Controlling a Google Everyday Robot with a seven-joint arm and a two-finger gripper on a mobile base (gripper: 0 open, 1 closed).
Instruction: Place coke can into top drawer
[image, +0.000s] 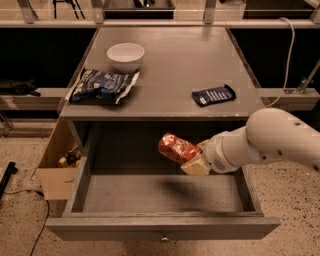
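A small, shiny orange-red coke can (176, 148) hangs tilted above the open, wide grey wooden top drawer (162, 227), toward its back right. The can's right end is hidden inside the cream-coloured gripper (194, 159), which is clamped around it. The can's whitish markings cannot be read. The white arm (272, 142) is cut off at the right edge. On the grey cabinet top (175, 65) lie a crinkled dark blue chip bag (102, 86), a white bowl (125, 55) and a flat dark blue bar wrapper (213, 95), their print illegible.

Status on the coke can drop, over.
Gripper shut on coke can, held tilted above open top drawer. Can not yet released. Bowl, chip bag, bar wrapper on cabinet top, off the path.
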